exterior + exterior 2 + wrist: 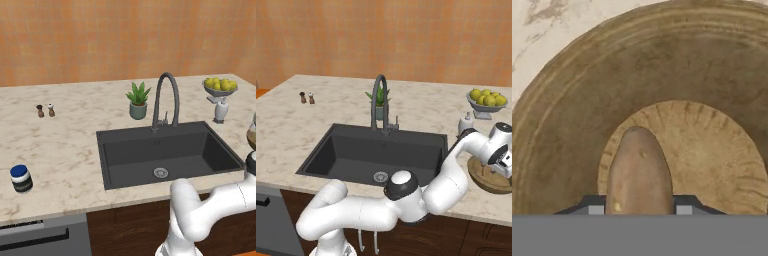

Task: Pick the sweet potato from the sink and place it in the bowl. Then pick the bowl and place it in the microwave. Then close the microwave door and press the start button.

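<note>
Tan-brown wood: the bowl (572,115) sat on the marble counter (65,145) to the right of the sink (165,155), its ribbed floor spread below the hand camera.

Sweet potato: the sweet potato (638,172) pointed into the bowl, its blunt end over the ribbed floor; whether it touched the floor I could not tell.

Gripper: the gripper (639,209) hung over the bowl, with a finger tip (594,206) on either side of the root's near end. The tips sat at its flanks, so I judged them closed on it, though the contact itself was hidden at the frame edge.

Sink: the black basin lay bare down to its round drain (160,173), under the arched faucet (166,97).

Stage: by my judgement the first placing was nearly done, with the release not yet made.

Risk, release: if the fingers parted while the root hung above the floor, it could roll up the sloped wall.

Risk, withdrawal: a finger dragging on the root as the hand rose could tip it against the rim.

Risk, bowl: the bowl stood near the counter's front edge in the right base view (491,180), so a downward push or sideways nudge could slide it towards that edge.

Risk, neighbours: the grey bowl of yellow fruit (487,100) and a white dispenser (466,122) stood just behind the arm's forearm; a wide swing could knock them.
</note>
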Available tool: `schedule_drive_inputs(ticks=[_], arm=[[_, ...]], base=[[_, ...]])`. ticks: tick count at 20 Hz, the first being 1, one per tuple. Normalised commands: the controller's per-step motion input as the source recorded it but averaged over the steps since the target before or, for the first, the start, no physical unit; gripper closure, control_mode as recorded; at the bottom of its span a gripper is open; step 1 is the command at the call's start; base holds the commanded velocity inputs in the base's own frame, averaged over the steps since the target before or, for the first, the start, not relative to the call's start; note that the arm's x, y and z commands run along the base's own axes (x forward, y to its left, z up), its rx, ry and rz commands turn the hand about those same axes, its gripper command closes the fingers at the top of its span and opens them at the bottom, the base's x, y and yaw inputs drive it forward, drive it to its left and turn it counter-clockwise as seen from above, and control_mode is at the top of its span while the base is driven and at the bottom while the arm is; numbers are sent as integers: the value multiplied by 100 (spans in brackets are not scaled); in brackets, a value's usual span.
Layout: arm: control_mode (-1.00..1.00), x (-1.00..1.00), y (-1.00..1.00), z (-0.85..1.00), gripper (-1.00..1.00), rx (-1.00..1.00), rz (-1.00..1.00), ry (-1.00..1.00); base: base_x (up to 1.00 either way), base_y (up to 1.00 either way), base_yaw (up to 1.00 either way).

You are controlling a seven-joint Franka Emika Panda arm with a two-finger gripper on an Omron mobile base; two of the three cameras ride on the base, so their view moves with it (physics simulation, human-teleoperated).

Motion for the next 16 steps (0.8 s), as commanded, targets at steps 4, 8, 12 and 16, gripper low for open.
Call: schedule_drive_inputs(ticks=[4,8,12,16], arm=[[-100,15,-3,-18,-100,0,0,0],[-100,1,4,-1,-100,0,0,-2],[-100,-61,83,0,-100,-19,1,-19],[-100,-37,100,3,-100,-52,8,-4]], base=[[0,0,0],[0,0,0],[0,0,0],[0,0,0]])
